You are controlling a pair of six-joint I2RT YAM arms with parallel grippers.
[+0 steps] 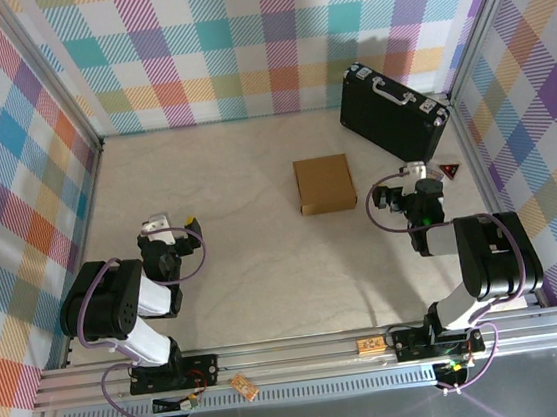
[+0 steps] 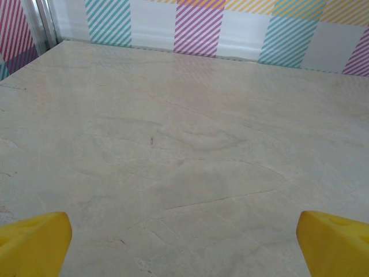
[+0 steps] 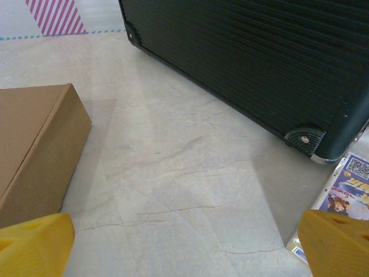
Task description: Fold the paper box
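Observation:
The paper box [image 1: 325,183] lies on the table as a closed, flat square of brown cardboard, a little right of centre. In the right wrist view its side wall and top [image 3: 36,150] sit at the left, apart from my fingers. My right gripper [image 1: 409,186] hovers to the right of the box, open, its yellow fingertips [image 3: 36,245] wide with bare table between them. Over the left part of the table my left gripper [image 1: 169,223] is drawn back near its base, also open, with yellow fingertips [image 2: 33,242] far apart over bare table.
A black hard case [image 1: 393,110] with silver trim stands at the back right, close beyond my right gripper [image 3: 190,254]. A printed card [image 3: 346,187] lies by its corner. Checked walls close in the table on three sides. Bare table stretches left of the box.

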